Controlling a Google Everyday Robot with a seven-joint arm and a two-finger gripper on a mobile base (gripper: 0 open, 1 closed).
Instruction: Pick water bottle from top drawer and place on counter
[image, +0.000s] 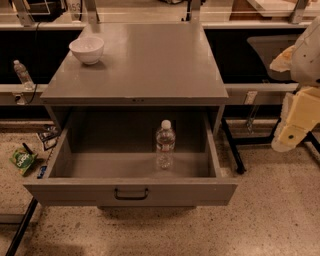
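Note:
The water bottle (164, 144) stands upright inside the open top drawer (131, 192), right of its middle; it is clear with a white cap and a pale label band. The drawer is pulled out, with a small dark handle (131, 194) on its front panel. The grey counter (150, 60) above it is flat. My gripper (295, 127) is at the right edge of the view, to the right of the drawer and outside it, well away from the bottle.
A white bowl (87, 49) sits on the counter's back left corner. A small clear bottle (22, 74) stands on the long bench at left. A green packet (21, 160) and other litter lie on the floor at left. A dark metal leg (231, 145) stands right of the cabinet.

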